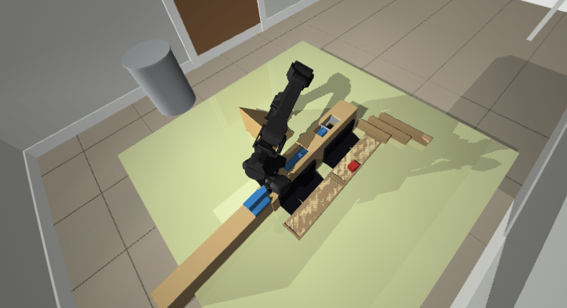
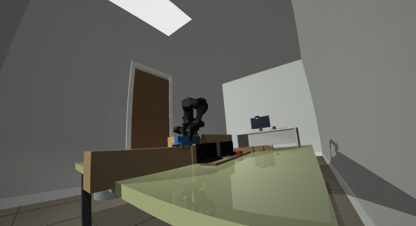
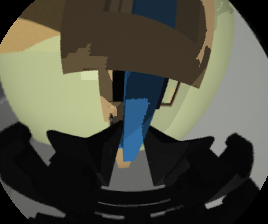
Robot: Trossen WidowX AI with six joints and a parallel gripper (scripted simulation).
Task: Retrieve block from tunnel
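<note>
The wooden tunnel (image 1: 344, 106) (image 2: 216, 137) (image 3: 130, 47) stands on the pale green worktop (image 1: 166, 175) (image 2: 261, 192), with openings along its top. One opening shows a long blue piece (image 1: 295, 158) inside; the one toward the far end holds pale grey framing (image 1: 332, 120) and a small blue piece (image 1: 322, 131). I cannot tell whether that small piece is the task's block, but nothing block-like is lifted clear of the tunnel. At the near end, the blue handle (image 1: 257, 201) (image 2: 187, 140) (image 3: 135, 125) sticks out above a long wooden beam (image 1: 210, 252) (image 2: 139, 167). The pincer (image 1: 271, 187) (image 2: 189, 134) (image 3: 132, 123) is clamped on this handle, its black fingers on either side. Along the tunnel stand 2 black panels (image 1: 344, 141) (image 2: 206, 151), and next to them lie 2 shallow, patterned trays (image 1: 313, 206) (image 2: 214, 163). The tray nearer the far end carries 1 red cube (image 1: 352, 166) (image 2: 239, 153), outside the tunnel. Beyond it, 3 wooden rods (image 1: 404, 130) (image 2: 253, 149) lie side by side. An angular wooden piece (image 1: 250, 121) sits behind the arm.
</note>
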